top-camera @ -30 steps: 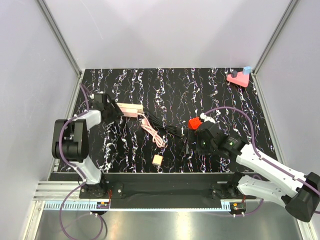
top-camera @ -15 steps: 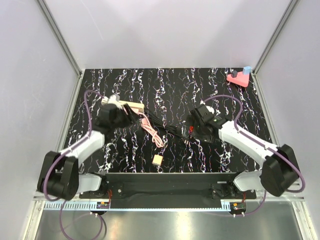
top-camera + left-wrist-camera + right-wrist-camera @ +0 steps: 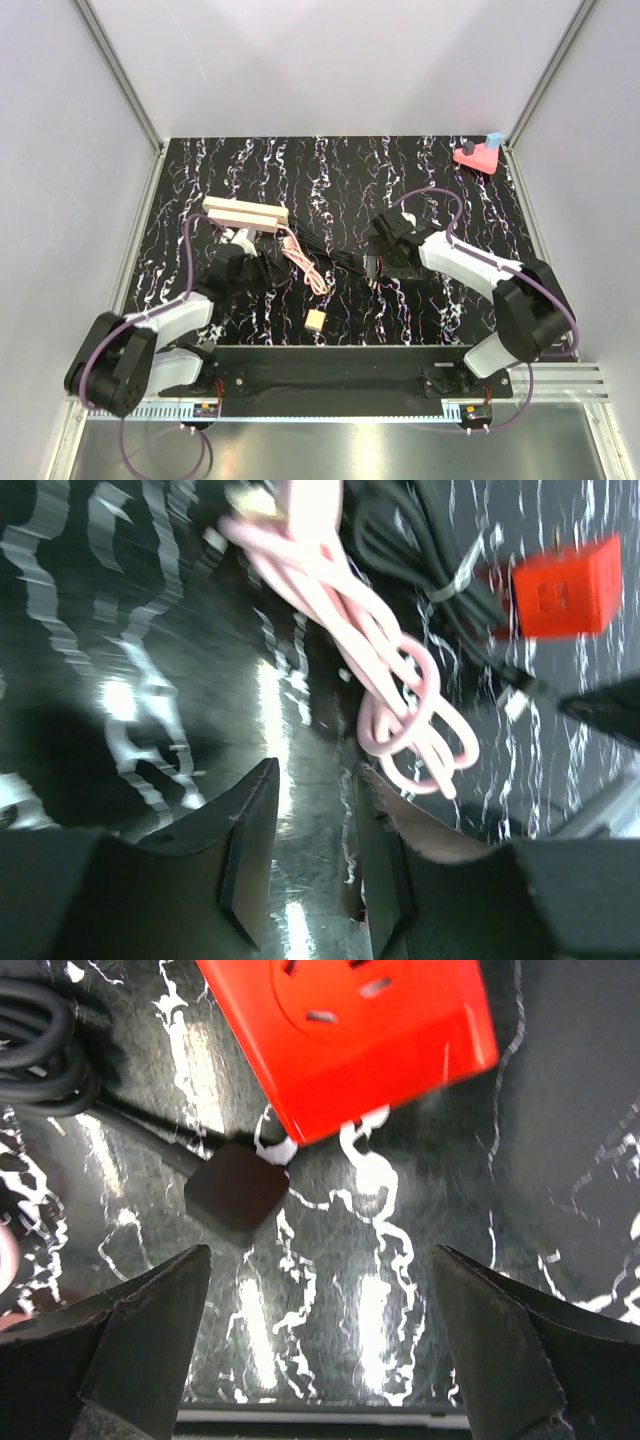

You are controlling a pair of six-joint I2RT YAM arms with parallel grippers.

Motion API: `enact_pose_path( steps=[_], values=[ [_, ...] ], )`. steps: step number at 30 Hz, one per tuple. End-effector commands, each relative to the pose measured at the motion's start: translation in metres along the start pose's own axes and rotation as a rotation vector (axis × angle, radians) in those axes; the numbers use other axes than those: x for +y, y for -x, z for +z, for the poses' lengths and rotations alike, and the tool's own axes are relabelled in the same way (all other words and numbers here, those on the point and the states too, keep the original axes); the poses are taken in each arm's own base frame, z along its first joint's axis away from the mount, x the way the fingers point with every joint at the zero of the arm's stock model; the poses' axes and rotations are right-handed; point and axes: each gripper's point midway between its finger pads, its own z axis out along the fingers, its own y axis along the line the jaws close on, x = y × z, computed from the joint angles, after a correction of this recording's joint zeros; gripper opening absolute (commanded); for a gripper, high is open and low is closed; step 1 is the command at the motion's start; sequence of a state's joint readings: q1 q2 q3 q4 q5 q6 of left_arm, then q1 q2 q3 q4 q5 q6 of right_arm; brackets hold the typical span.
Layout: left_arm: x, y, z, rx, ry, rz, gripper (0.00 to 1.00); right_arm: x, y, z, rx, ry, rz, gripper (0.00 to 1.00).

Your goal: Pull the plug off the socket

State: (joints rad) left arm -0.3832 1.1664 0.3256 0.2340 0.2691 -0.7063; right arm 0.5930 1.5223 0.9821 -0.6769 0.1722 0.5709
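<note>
Left wrist view puts the left gripper (image 3: 313,775) low over the worktop (image 3: 130,630). Its fingers (image 3: 245,850) stand narrow and hold nothing; only bare surface shows in the gap. Just beyond them lies the looped pink cable (image 3: 400,690), and to the right of it the red cube (image 3: 565,585). The right gripper (image 3: 320,1260) has its fingers spread wide, also empty, close before that same cube.

Farther out than both grippers is the socket (image 3: 245,213), on the left half of the worktop. Its long axis runs left to right, with the right end a little nearer to the arms. The pink cable meets this right end, but how it joins there is too small to tell.

The left gripper is near the socket, on its near side, while the right one is well apart to the right. I judge that the left arm is the better one to steady the bar, and that the pull should go along the long axis — away from the right end.
</note>
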Motion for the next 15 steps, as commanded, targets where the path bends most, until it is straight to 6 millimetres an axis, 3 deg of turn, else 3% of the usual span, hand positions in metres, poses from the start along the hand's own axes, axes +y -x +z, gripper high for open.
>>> enact_pose_path(
  steps=[1, 4, 13, 15],
  values=[
    [-0.032, 0.0, 0.016, 0.039, -0.134, 0.021, 0.4, 0.009, 0.016, 0.007, -0.052, 0.039, -0.051, 0.97],
    [-0.048, 0.002, 0.032, 0.081, -0.182, 0.019, 0.4, 0.012, 0.027, 0.013, -0.082, 0.033, -0.091, 0.98],
    [-0.054, 0.016, 0.077, 0.122, -0.188, 0.0, 0.41, 0.039, 0.073, 0.034, -0.143, 0.043, -0.167, 0.99],
    [-0.056, 0.021, 0.088, 0.126, -0.187, 0.0, 0.41, 0.042, 0.078, 0.047, -0.136, 0.026, -0.185, 1.0]
  ],
)
